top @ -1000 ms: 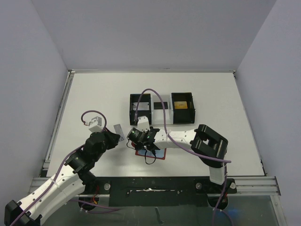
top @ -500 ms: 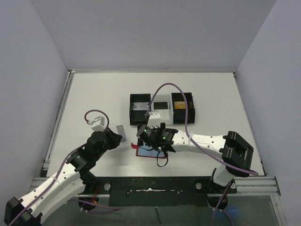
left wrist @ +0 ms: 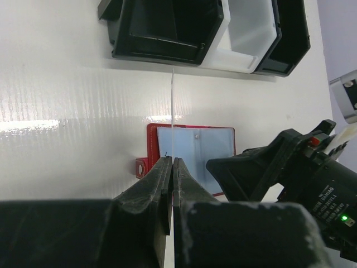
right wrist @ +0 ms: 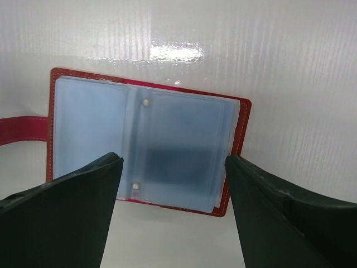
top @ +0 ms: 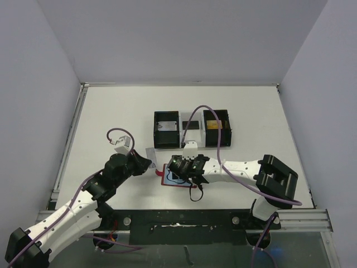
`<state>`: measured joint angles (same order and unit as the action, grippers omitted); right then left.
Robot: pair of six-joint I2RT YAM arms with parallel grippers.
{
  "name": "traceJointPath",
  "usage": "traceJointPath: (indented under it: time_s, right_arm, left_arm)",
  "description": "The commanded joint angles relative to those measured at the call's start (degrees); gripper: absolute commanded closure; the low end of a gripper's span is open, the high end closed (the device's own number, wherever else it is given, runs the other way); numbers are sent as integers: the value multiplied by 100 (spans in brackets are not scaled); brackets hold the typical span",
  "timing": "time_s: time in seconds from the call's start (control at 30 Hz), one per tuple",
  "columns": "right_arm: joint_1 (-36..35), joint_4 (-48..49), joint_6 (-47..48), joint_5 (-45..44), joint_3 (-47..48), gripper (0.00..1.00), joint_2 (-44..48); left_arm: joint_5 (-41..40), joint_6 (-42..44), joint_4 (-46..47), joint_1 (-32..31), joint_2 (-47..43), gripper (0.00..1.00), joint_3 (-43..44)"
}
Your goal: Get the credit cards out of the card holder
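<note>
The red card holder (top: pixel 167 178) lies open on the white table, its pale blue sleeves up (right wrist: pixel 150 145) and its red tab (right wrist: pixel 22 134) out to the left. A dark shape shows through the right sleeve (right wrist: pixel 178 156). My right gripper (right wrist: pixel 173 160) hovers just above it, open, with a finger on each side and nothing between them. My left gripper (left wrist: pixel 172 162) is shut on a thin pale credit card (left wrist: pixel 172 111), seen edge-on and sticking out over the holder (left wrist: pixel 195 151). From above, that card (top: pixel 149 152) sits just left of the holder.
A three-part tray stands behind the holder: a black bin (top: pixel 166 129) with a grey card, a white middle bin (top: pixel 191 127) with a dark card, and a black bin (top: pixel 216 128) with a gold card. The right arm's purple cable (top: pixel 192 117) loops over them.
My right gripper has opened wider and risen a little over the open holder. My left gripper has carried the pale card rightwards, closer to the holder.
</note>
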<state>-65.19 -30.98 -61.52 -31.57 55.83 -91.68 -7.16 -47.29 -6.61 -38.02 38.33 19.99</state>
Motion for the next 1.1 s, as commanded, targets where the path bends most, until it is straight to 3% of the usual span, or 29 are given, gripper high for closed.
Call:
traceJointPath:
  time_s: [0.0,0.4,0.67,0.9,1.07]
  right_arm:
    - [16,-297,-231,-332,308,24,-231]
    - [53,67,-26,59,174,33,-707]
    - [42,168,381,-5,211,54,-651]
    - [51,266,843,62,298,35,-395]
    - [96,474,1009,36,164,29,109]
  left_arm:
    - [160,109,354,29,1,100,111]
    - [247,190,384,36,186,100,251]
    - [322,150,515,34,269,100,207]
    - [346,157,547,37,354,100,250]
    - [439,183,628,33,359,100,274]
